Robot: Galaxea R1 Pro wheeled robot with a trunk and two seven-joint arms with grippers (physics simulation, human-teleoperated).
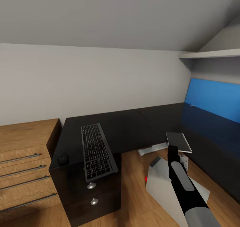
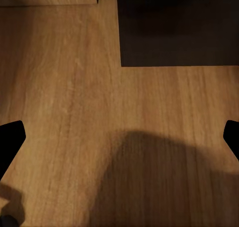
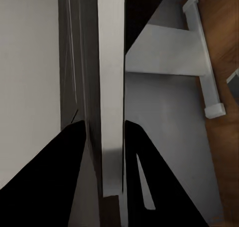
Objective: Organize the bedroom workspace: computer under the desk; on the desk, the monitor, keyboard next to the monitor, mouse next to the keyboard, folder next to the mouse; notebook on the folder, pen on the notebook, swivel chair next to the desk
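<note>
A glossy black L-shaped desk (image 1: 133, 127) is seen against the grey wall. The keyboard (image 1: 97, 151) is laid on its left end above the drawers, its near end overhanging the edge, with the small black mouse (image 1: 62, 159) just beside it

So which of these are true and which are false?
1. The keyboard lies on the black desk. True.
2. The left tool is holding the mouse. False: its fingers are spread wide with nothing between them, above the wooden floor.
3. The right tool grips a thin grey slab, which looks like the notebook. True.
4. The panel behind the desk is red. False: the back panel is blue.
5. The mouse is on the floor. False: the mouse sits on the desk, left of the keyboard.
</note>
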